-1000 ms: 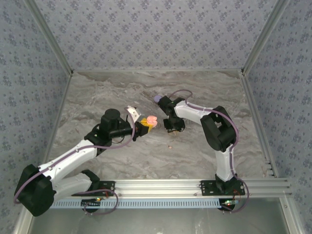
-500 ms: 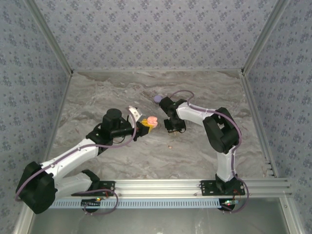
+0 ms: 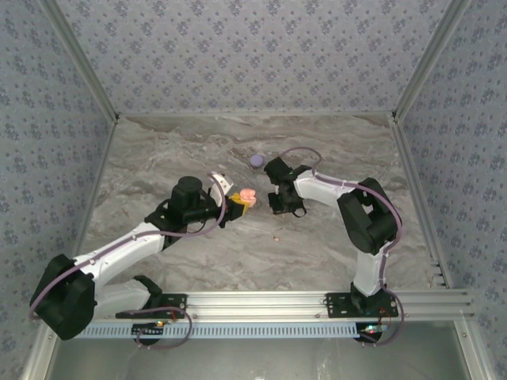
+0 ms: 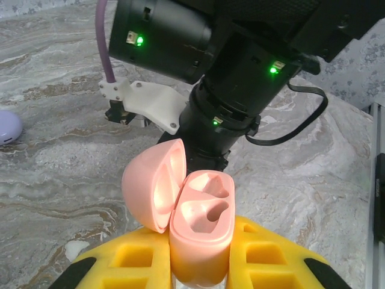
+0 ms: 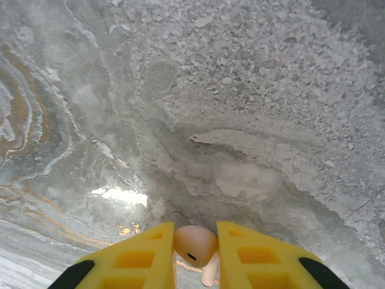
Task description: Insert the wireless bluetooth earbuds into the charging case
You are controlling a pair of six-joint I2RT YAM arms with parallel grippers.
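Holding the salmon-pink charging case by its base, the left gripper was clamped tight; the lid stood open toward 12 o'clock. The right gripper, at 3 o'clock of the case in the top view, pinched one pink earbud over the desk. A lilac case lay at 12 o'clock.

glossy pink plastic case; smooth pink earbud; marbled table, slight sheen.

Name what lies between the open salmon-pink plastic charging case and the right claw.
Nothing: in the top view, bare grey marbled tabletop separates the open salmon-pink plastic charging case from the right claw.
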